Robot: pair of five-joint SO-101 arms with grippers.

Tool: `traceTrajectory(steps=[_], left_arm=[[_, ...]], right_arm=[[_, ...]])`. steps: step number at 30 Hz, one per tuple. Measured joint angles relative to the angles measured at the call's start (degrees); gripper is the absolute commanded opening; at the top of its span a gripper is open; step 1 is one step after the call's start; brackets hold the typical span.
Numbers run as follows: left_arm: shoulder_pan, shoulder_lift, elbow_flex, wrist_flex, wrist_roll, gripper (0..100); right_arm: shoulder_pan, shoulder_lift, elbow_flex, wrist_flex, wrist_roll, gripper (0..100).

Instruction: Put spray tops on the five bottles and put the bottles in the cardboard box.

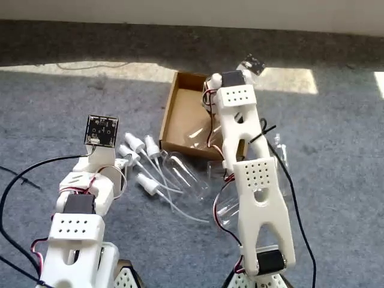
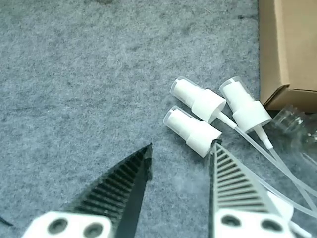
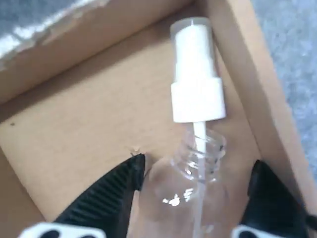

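one bottle at the box, the rest still to cap

on the left, my left gripper (image 2: pixel 181 146) hangs low over the grey carpet (image 2: pixel 74 74), partly open and holding nothing. one tip is just beside the nearest of the loose spray tops (image 2: pixel 193 131). they lie in a cluster on the carpet with their dip tubes trailing to the front right, and none of them is fitted to anything.

next along, an uncapped bottle (image 1: pixel 186 171) lies on its side by the near wall of the cardboard box (image 1: pixel 171 114). more clear plastic shows around the right arm, though i can't count it reliably.

in the box, my right gripper (image 3: pixel 198 166) has the capped bottle (image 3: pixel 183 198) in its span, down at the box floor. i cannot tell whether it is clamping or merely framing it. that bottle's spray top (image 3: pixel 196 94) stands clear of the neck, with only the tube running in, so i judge it not seated.

by my reckoning, one bottle of five is nearly delivered. the others need both tops and boxing.
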Motion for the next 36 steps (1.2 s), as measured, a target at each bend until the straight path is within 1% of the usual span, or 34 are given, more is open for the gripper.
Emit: traceTrajectory(steps=[3, 6, 10, 13, 19, 22, 29, 36], left_arm=[[0.00, 0.00, 0.00, 0.00, -0.09, 18], [0.00, 0.00, 0.00, 0.00, -0.09, 18], [0.00, 0.00, 0.00, 0.00, -0.09, 18], [0.00, 0.00, 0.00, 0.00, -0.09, 18], [0.00, 0.00, 0.00, 0.00, -0.09, 18], [0.00, 0.00, 0.00, 0.00, -0.09, 18], [0.00, 0.00, 0.00, 0.00, -0.09, 18], [0.00, 0.00, 0.00, 0.00, -0.09, 18]], right_arm=[[0.62, 0.18, -0.26, 0.35, 0.00, 7.5], [1.67, 0.18, -0.26, 0.44, 0.00, 0.3], [2.64, 0.26, -0.26, -0.53, 6.07, 0.5], [2.64, 0.44, -2.99, -0.53, 10.46, 0.5], [2.64, 0.44, -15.38, 5.36, 21.10, 0.5], [2.64, 0.44, -17.05, 6.59, 24.97, 0.5], [3.16, 0.44, -17.23, 7.03, 31.12, 0.5], [5.36, -6.15, -17.23, 7.03, 35.87, 0.5]])
